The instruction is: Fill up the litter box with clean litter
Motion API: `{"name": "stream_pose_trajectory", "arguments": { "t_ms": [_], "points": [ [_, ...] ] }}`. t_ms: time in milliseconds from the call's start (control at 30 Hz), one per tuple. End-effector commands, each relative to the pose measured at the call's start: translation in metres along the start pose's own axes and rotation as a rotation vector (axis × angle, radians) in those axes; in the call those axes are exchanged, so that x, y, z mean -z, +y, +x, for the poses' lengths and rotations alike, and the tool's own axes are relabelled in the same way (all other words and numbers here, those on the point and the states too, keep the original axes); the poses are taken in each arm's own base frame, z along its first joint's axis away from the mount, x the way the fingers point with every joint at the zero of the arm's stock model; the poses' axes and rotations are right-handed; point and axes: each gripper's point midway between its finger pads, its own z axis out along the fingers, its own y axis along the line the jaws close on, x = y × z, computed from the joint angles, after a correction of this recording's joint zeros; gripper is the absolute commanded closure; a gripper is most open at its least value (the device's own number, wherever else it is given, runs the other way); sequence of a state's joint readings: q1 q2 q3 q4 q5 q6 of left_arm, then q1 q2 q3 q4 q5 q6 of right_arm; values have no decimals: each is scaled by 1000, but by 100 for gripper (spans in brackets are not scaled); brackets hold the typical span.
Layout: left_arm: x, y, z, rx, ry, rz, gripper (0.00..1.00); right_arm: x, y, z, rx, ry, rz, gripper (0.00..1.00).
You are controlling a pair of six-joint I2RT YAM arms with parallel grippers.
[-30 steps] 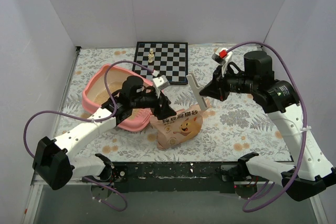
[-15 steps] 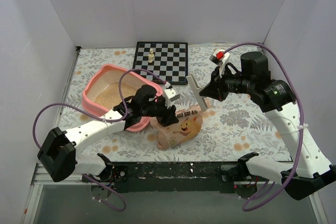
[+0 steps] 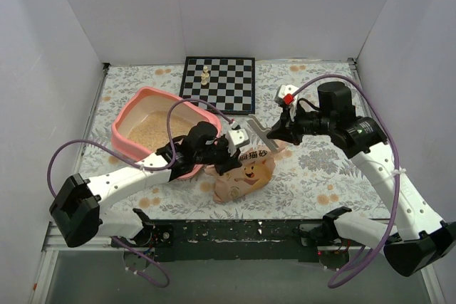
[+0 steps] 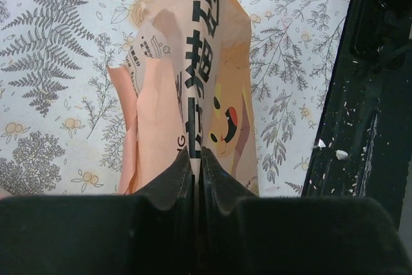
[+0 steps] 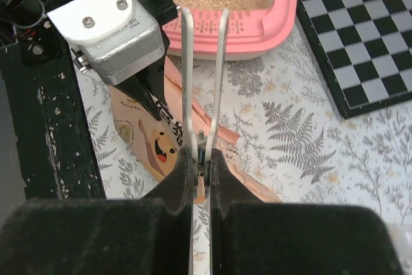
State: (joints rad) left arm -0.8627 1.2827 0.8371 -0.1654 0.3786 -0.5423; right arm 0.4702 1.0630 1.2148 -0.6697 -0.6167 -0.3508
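The litter box (image 3: 122, 135) sits left, litter (image 3: 153, 129) inside, unmoved. The bag (image 3: 246, 176) lies just beside it, its edge now pinched by the left gripper (image 3: 229, 161). The right gripper (image 3: 275, 132), clamping what looks like a white clip (image 3: 254, 127), has swung nearer the bag.

Clean litter (image 3: 153, 129) in litter box (image 3: 117, 133), bag (image 3: 242, 176) just right — chessboard (image 3: 221, 83) behind.

top external: set high at the near edge, whole surface (image 3: 320, 169) seen from afar | left wrist: aimed down past left pincer (image 4: 195, 156) at orange bag (image 4: 219, 75), very near | right wrist: aimed past right pincer (image 5: 199, 156) and white clip (image 5: 185, 62) toward litter box (image 5: 277, 24), near | shared by all three: orange bag
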Motion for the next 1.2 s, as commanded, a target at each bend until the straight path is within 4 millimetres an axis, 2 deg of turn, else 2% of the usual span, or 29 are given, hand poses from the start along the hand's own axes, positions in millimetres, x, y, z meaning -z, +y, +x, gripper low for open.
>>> {"name": "stream_pose_trajectory", "arguments": {
  "t_ms": [0,233,400,567,733,967,1167],
  "points": [
    [18,-16,-18,-147,-78,54,96,1,12,-22,238,-77,-132,99],
    [32,-41,-30,-325,-130,169,97,2,15,-14,287,-54,-153,99],
    [37,-57,-29,-398,-140,243,98,16,39,-23,300,-93,-236,99],
    [42,-75,-24,-438,-157,295,98,18,57,-22,275,-123,-330,99],
    [50,-72,-22,-452,-179,248,98,13,71,-18,183,-146,-439,99],
    [38,-62,-8,-410,-143,208,98,11,88,-13,104,-201,-528,99],
    [31,-64,-2,-368,-127,233,98,3,90,-10,106,-273,-503,99]
  ]
}}
